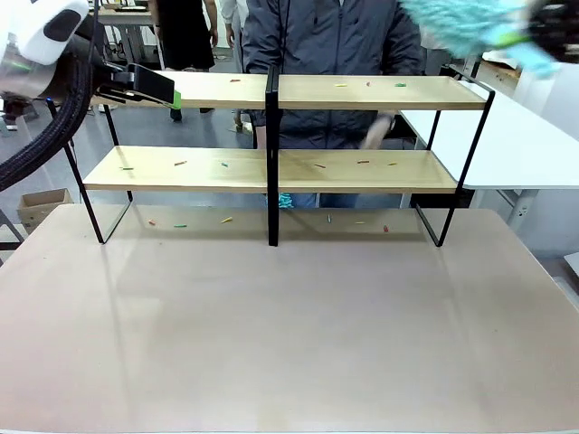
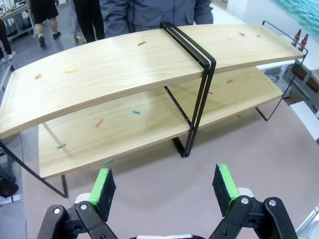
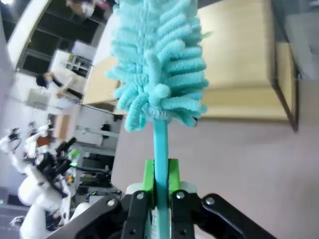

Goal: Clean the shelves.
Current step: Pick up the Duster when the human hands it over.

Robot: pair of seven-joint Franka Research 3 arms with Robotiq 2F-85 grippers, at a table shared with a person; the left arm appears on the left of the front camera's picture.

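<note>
Shelves (image 1: 380, 172) stood upright at the far side of the counter (image 1: 289, 344): two light wooden boards on a thin black frame with central post, small coloured bits (image 1: 180, 164) scattered over both tiers.

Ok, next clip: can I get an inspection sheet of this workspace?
Surface: tan table, bare in front of the shelves.
Job's things: shelves, two wooden boards on black frame; teal duster raised at right.
Clutter: small coloured scraps on both boards and the table beneath.
Grippers: left gripper open, empty; right gripper shut on the duster handle.
Cables: black corrugated hose along left arm.
Surroundings: person behind shelves; white table at right.
</note>
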